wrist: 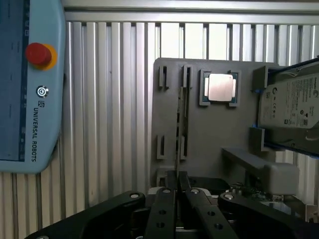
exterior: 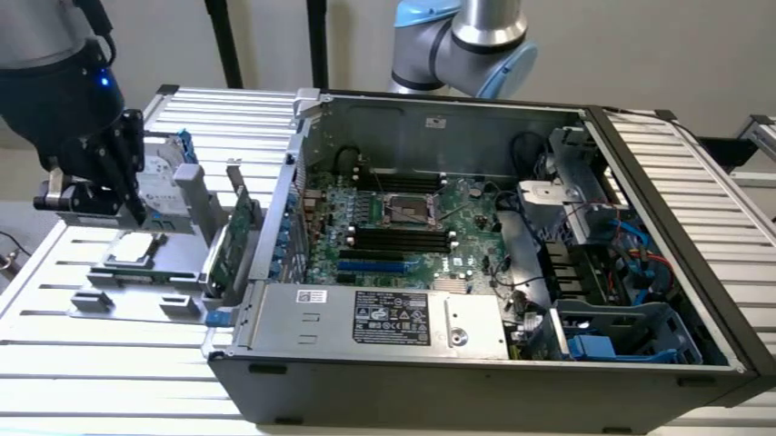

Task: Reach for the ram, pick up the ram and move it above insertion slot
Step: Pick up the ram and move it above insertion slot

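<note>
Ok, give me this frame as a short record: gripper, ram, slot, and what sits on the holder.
gripper: shut on the ram's thin edge, over the grey holder
ram: seen edge-on, above the holder's upright guides
insertion slot: long black socket inside the open computer case, apart from the gripper
on holder: processor, hard drive

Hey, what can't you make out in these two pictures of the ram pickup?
1. Ram: wrist view, seen edge-on, so its chips are hidden; one end is covered by the gripper.
2. Slots: exterior view, too small to tell whether any is filled.
3. Hard drive: wrist view, cut off by the picture's edge.
</note>
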Controlling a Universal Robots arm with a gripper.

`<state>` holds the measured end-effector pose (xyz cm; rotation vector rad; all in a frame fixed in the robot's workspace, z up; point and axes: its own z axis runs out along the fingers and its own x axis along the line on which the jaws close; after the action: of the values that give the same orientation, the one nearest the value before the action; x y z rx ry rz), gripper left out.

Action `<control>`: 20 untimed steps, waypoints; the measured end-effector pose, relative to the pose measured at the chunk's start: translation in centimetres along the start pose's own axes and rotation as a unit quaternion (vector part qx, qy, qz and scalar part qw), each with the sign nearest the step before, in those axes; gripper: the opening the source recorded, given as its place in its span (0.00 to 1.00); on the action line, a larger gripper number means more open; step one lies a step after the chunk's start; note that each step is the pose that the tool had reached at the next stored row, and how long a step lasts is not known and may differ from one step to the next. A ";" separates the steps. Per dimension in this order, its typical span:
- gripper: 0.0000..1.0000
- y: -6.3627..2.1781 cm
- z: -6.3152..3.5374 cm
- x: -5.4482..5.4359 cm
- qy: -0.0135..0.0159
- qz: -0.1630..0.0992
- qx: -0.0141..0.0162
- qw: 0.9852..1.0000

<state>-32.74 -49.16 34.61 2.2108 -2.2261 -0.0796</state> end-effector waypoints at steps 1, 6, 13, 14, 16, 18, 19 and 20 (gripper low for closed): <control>0.13 -0.24 -0.37 0.0 -0.001 0.000 0.000 1.000; 0.13 -1.43 -2.05 -0.1 -0.004 -0.001 0.000 1.000; 0.13 -3.41 -3.92 -0.2 -0.010 -0.002 0.000 1.000; 0.13 -3.70 -4.17 -0.2 -0.011 -0.002 0.000 1.000; 0.13 -4.29 -4.67 -0.2 -0.012 -0.002 0.000 1.000; 0.13 -4.88 -5.19 -0.3 -0.014 -0.002 0.000 1.000; 0.13 -5.16 -5.44 -0.3 -0.014 -0.002 0.000 1.000; 0.13 -5.45 -5.68 -0.3 -0.015 -0.002 0.000 1.000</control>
<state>-27.08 -49.09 40.08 2.2286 -2.2372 -0.1143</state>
